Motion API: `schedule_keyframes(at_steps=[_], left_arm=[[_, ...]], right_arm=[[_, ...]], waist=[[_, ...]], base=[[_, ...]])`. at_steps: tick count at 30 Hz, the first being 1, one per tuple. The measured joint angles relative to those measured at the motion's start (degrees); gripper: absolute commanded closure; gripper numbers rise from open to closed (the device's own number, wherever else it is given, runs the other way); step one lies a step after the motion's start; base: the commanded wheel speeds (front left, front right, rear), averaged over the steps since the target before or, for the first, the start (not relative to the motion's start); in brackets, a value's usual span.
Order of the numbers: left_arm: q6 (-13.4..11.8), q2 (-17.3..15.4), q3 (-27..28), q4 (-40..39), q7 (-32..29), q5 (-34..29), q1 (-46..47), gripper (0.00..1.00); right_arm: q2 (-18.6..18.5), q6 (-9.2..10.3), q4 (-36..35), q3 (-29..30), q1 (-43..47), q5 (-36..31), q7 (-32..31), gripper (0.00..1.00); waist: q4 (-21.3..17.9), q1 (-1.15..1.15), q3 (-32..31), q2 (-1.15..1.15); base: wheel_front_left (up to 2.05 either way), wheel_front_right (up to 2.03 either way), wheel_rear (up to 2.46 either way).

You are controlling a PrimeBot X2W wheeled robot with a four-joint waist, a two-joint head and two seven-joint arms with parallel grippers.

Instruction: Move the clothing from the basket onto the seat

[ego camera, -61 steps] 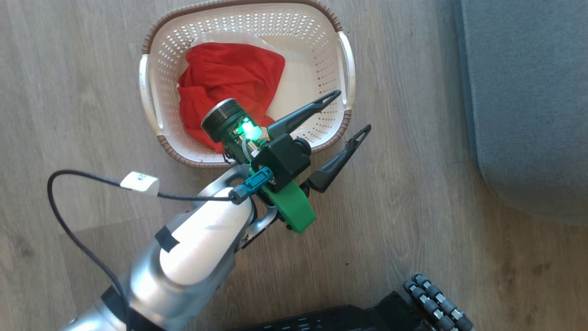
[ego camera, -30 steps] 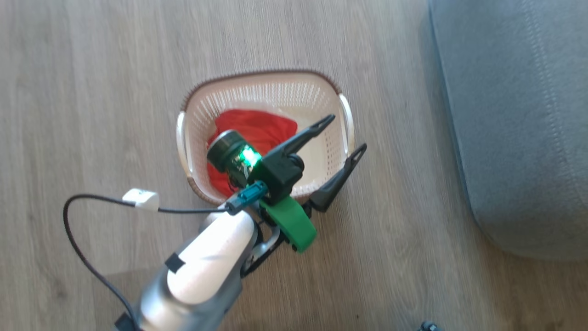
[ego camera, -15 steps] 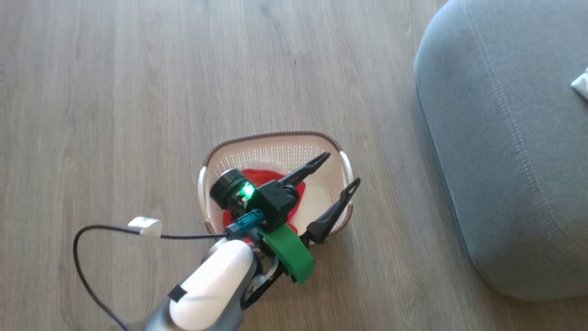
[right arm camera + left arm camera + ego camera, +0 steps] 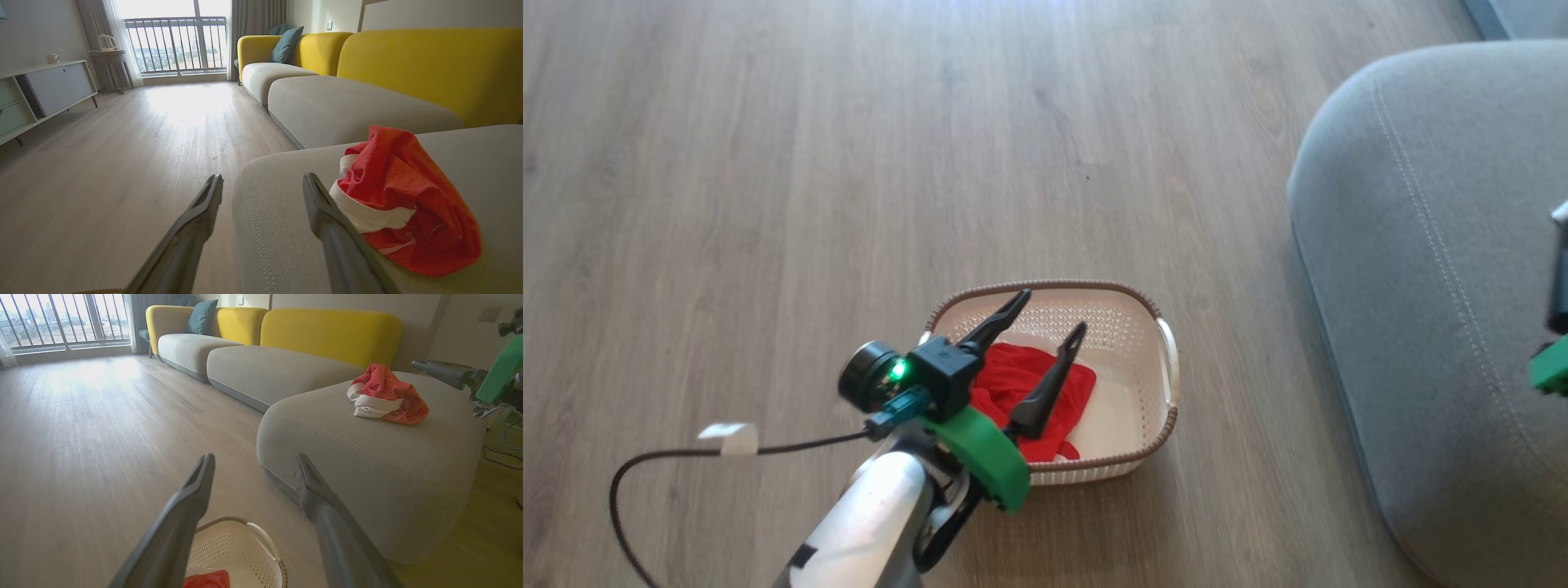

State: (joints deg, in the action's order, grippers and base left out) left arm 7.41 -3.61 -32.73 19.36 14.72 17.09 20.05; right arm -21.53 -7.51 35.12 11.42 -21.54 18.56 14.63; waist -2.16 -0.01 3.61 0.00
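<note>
where it lies in the basket (image 4: 1119, 322), the clothing (image 4: 1009, 384) looks crumpled, bright red.

The right gripper (image 4: 262, 179) is seen with its two dark fingers spread wide, nothing held between them. Just beyond the right finger, crumpled red clothing (image 4: 408, 204) (white fabric showing along its near edge) is laid on the grey seat (image 4: 286, 228), whose rounded corner is framed between the fingers. A wooden floor (image 4: 122, 163) is seen past the left finger, and yellow sofa backs (image 4: 429, 65) stand farther ahead to the right.
</note>
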Motion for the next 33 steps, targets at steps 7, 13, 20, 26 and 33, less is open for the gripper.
schedule_keyframes(at_steps=[7, 13, 20, 26, 33], left_arm=[[0.0, 0.0, 6.0, 0.9, 0.0, -1.3, -3.2, 0.0], [0.0, 0.1, 12.7, 1.5, 0.0, -2.7, -5.4, 0.0], [0.0, 0.4, 19.7, 1.6, 0.0, -4.8, -7.7, 0.0], [-0.2, 0.8, 23.8, 1.7, 0.0, -6.7, -8.8, 0.0], [-1.4, 1.0, 26.1, 1.3, 0.0, -7.2, -10.0, 0.0]], right_arm=[[2.7, 0.0, -8.8, -5.2, 6.5, 1.2, 0.0, 0.0], [5.1, 0.01, -12.8, -6.8, 9.8, 1.1, 0.0, 0.0], [8.0, 0.01, -15.4, -8.9, 12.0, 0.9, 0.0, 0.0], [9.8, 0.01, -15.5, -10.1, 13.5, 0.6, 0.0, 0.0], [10.9, 0.01, -15.5, -12.0, 13.6, 0.0, 0.0, 0.0]], waist=[[2.4, 0.0, -1.9, 0.0], [4.5, 0.0, -3.3, 0.0], [5.3, 0.0, -3.4, 0.0], [4.6, 0.0, -2.7, 0.0], [3.8, 0.0, -1.8, 0.0]], base=[[0.0, 0.0, 0.0], [0.0, 0.0, 0.0], [0.0, 0.0, 0.0], [0.0, 0.0, 0.0], [0.0, 0.0, 0.0]])
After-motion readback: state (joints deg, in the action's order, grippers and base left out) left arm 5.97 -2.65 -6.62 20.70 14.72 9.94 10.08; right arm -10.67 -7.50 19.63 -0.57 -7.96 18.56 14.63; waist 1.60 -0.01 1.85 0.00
